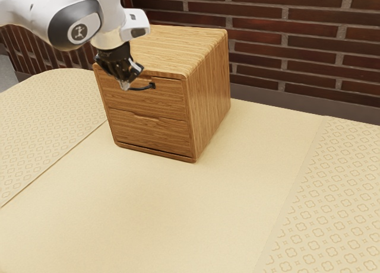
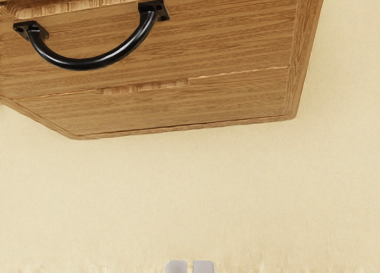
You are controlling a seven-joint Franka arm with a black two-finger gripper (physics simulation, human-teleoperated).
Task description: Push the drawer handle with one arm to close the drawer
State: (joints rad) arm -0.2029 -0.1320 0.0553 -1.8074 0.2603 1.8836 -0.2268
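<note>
Drawer (image 1: 169, 95) is sitting at the top of a wooden cabinet, its front lying flush, looking closed. From the exterior view's left, a white arm (image 1: 110, 18) is reaching over, and its black gripper (image 1: 124, 85) is angling down before the drawer, fingers (image 2: 177, 266) closing together on nothing. Near them, and apart from them in the wrist view, a curved black handle (image 1: 142, 88) is standing out from the drawer. The cabinet (image 1: 211, 89) is resting on a pale table (image 1: 160, 219), and toward the exterior view's right a brick wall (image 1: 285, 35) is running behind.
</note>
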